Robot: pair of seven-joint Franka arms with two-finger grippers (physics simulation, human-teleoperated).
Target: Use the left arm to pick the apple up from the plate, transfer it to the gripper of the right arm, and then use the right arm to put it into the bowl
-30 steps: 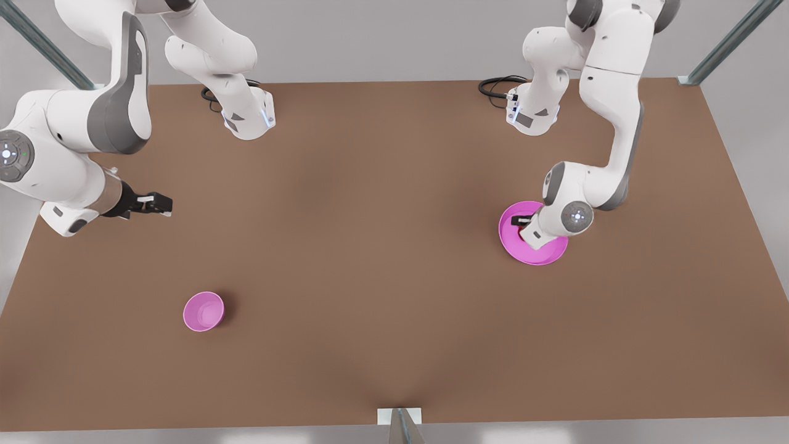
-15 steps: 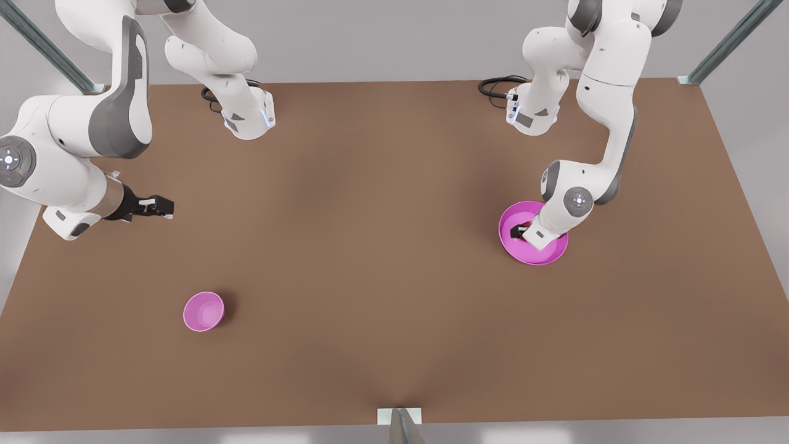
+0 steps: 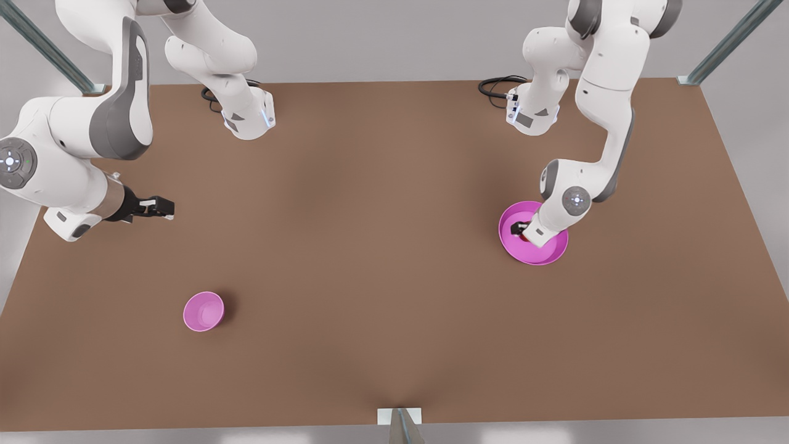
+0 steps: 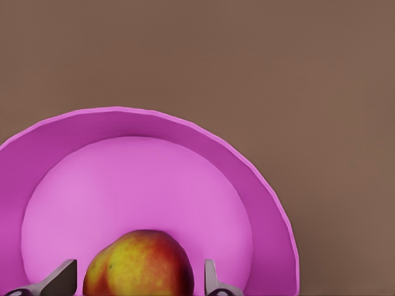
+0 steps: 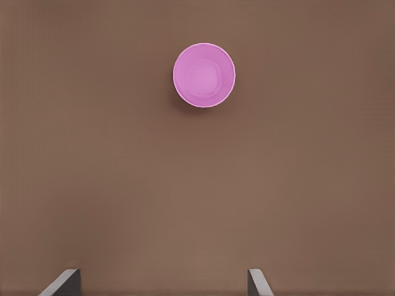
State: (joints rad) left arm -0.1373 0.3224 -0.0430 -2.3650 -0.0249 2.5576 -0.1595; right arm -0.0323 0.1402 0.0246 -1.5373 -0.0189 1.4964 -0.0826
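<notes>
Left gripper point(image 4: 136, 285) straddles the apple point(image 4: 138, 264) on the plate point(image 4: 271, 203), fingers spread, not yet pinching.
Closing off-centre could roll the apple away; the right gripper point(image 5: 162, 282) waits spread, well apart from the bowl point(image 5: 203, 74).

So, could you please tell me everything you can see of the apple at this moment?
The apple is small and round, red with yellow-orange patches and a smooth, matte-looking skin; no stem shows. It sits on the flat inner floor of the pink plate, on the front view's right side of the brown table. The left end effector is down around it, open, with a finger on either side and a visible gap to each, so nothing grips it yet. In the front view it is mostly hidden behind the arm.
</notes>
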